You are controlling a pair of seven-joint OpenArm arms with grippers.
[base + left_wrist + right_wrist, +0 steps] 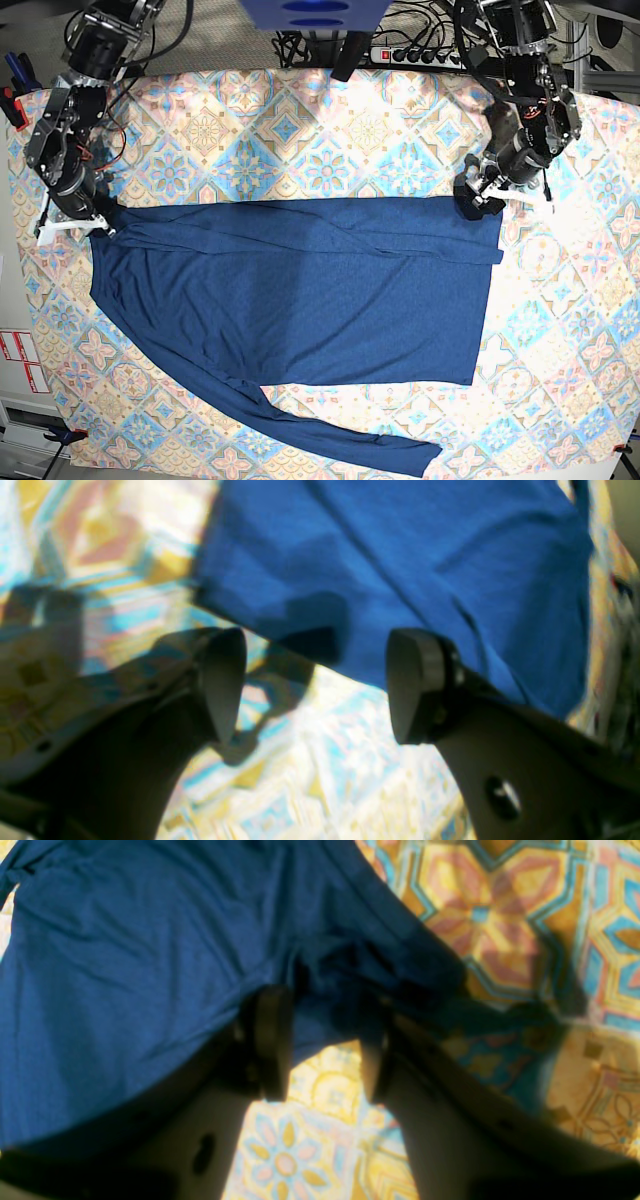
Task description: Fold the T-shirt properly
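Two dark fingers (220, 680) of the left gripper (315, 685) spread wide apart, holding nothing, just above the edge of the blue T-shirt (400, 570) on the patterned tablecloth (310, 770).

Right wrist view: right gripper (325, 1045) fingers a little apart, shirt edge (125, 965) hanging between them; cannot tell if pinched.

Base view: T-shirt (300, 290) spread flat mid-table, one sleeve trailing along the near edge. Left gripper (480, 195) at one top corner, right gripper (85, 215) at the other.
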